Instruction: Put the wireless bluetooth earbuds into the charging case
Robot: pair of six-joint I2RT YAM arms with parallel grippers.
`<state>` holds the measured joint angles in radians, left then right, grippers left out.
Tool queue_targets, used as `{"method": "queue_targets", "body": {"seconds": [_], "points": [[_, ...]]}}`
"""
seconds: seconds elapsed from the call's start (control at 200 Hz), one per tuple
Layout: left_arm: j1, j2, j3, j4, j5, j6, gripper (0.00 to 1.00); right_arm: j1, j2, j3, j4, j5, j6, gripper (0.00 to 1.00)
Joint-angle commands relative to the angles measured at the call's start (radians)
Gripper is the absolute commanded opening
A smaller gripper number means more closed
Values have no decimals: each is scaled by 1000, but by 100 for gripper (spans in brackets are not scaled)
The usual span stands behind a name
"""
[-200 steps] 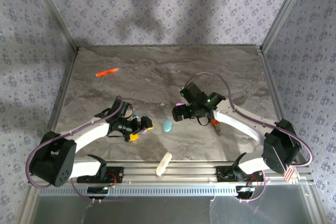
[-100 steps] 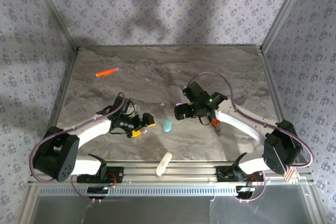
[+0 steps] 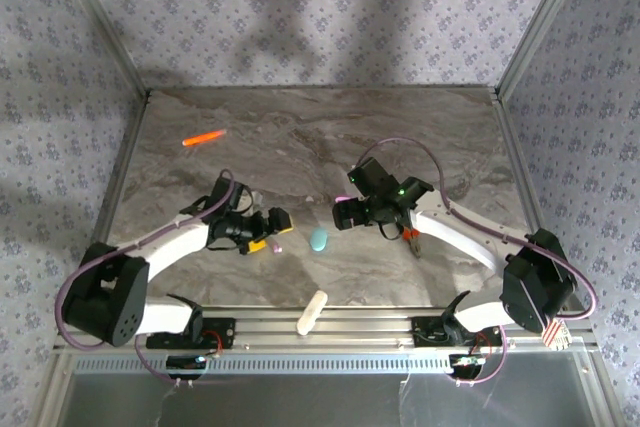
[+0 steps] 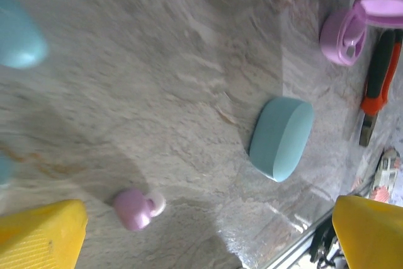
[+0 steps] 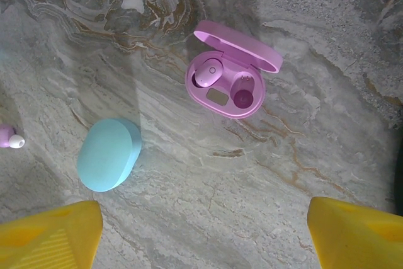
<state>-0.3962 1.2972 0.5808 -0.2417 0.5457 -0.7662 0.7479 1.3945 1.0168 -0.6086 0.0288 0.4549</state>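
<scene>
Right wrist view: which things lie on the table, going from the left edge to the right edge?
loose pink earbud → closed teal case → open pink case, with a seated pink earbud in its left socket

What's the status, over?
Both open, empty: left gripper, right gripper. One pink bud seated in open pink case; second bud loose by left gripper. Nothing blocking.

White arms (image 3: 172,238) — black joints (image 3: 108,299), purple cables (image 3: 398,141)

An orange pen (image 3: 204,137) lies on the table (image 3: 450,137).
</scene>
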Motion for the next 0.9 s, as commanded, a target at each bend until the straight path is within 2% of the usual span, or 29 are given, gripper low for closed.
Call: {"method": "queue_targets", "body": {"seconds": [0.0, 0.19, 0.35, 0.705, 0.894], "points": [[63, -93, 0, -89, -41, 47, 100, 44, 29, 57, -59, 47, 6, 82], [232, -241, -11, -203, -40, 109, 100, 149, 163, 212, -175, 167, 71, 76], [400, -318, -53, -205, 29, 122, 100, 243, 297, 358, -257, 218, 120, 70], [643, -371, -180, -90, 156, 59, 100, 404, 623, 741, -461, 276, 161, 49], [700, -363, -201, -89, 137, 45, 100, 455, 783, 941, -562, 276, 165, 44]]}}
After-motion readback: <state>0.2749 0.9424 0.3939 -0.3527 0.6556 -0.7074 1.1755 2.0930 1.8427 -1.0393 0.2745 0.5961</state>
